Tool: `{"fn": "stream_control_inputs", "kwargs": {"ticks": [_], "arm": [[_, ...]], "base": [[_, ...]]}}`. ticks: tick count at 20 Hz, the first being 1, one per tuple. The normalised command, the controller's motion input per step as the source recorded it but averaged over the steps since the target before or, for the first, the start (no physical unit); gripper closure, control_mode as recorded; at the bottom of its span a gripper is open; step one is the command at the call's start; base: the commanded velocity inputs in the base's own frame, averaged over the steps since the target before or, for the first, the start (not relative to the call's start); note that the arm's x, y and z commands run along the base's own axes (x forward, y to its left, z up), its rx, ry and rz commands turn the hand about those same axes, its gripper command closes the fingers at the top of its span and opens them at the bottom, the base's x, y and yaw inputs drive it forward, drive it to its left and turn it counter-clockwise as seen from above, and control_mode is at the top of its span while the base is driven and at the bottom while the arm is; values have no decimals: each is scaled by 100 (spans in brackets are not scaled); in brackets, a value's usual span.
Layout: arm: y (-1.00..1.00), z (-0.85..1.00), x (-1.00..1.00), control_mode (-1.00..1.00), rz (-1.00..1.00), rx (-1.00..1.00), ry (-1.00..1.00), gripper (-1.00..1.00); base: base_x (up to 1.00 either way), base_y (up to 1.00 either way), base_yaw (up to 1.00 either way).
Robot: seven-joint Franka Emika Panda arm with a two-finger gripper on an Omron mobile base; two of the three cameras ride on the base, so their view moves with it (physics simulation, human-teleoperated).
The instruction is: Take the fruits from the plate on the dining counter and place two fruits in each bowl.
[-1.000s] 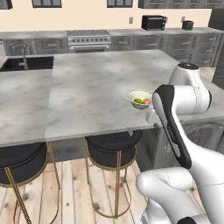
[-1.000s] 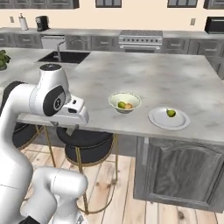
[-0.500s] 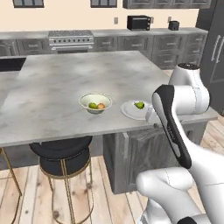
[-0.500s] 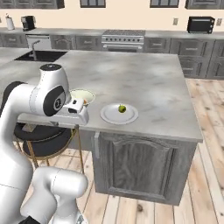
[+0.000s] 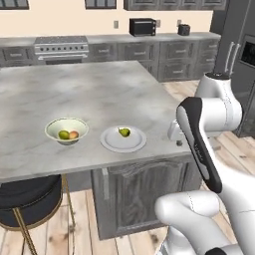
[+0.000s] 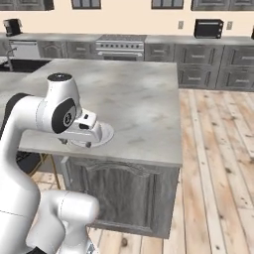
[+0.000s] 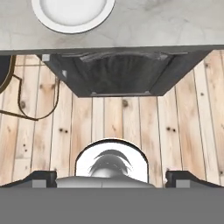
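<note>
Nearest us, our two-finger gripper [image 7: 112,178] hangs off the counter's edge over the pale wooden plank floor [image 7: 131,122], and with just the two dark finger tips [image 7: 41,177] set wide at the bottom corners of the hand view, we read the claw as spread apart with nothing in it. Just past it rises the dark grey wood-grain cabinet front [image 5: 139,191] of the big dining counter with the pale grey-white marbled top [image 5: 79,94]. Near the front edge sits the flat round white plate [image 5: 112,142], and on it, toward 12 o'clock, a single yellow-green pear-like fruit [image 5: 124,132]. At the plate's 9 o'clock, just beside it but not touching, stands the deep cream-green bowl with a lighter rim [image 5: 66,131], and inside we see a second yellow-green fruit [image 5: 63,134] touching an orange-red round fruit [image 5: 73,134]. Down at 7 o'clock, a black round stool on gold legs [image 5: 27,201] tucks under the counter. Far back along the wall we spot the steel range [image 5: 61,48] and a black microwave [image 5: 142,26].
</note>
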Motion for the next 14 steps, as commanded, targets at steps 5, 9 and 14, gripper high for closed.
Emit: {"fn": "stream_control_inputs", "kwargs": {"ticks": [5,9,14], "arm": [[0,0,0,100,0,0,0,-100],[0,0,0,100,0,0,0,-100],[0,0,0,100,0,0,0,-100]], "base": [[63,9,1],[44,41,4],[10,53,0]]}}
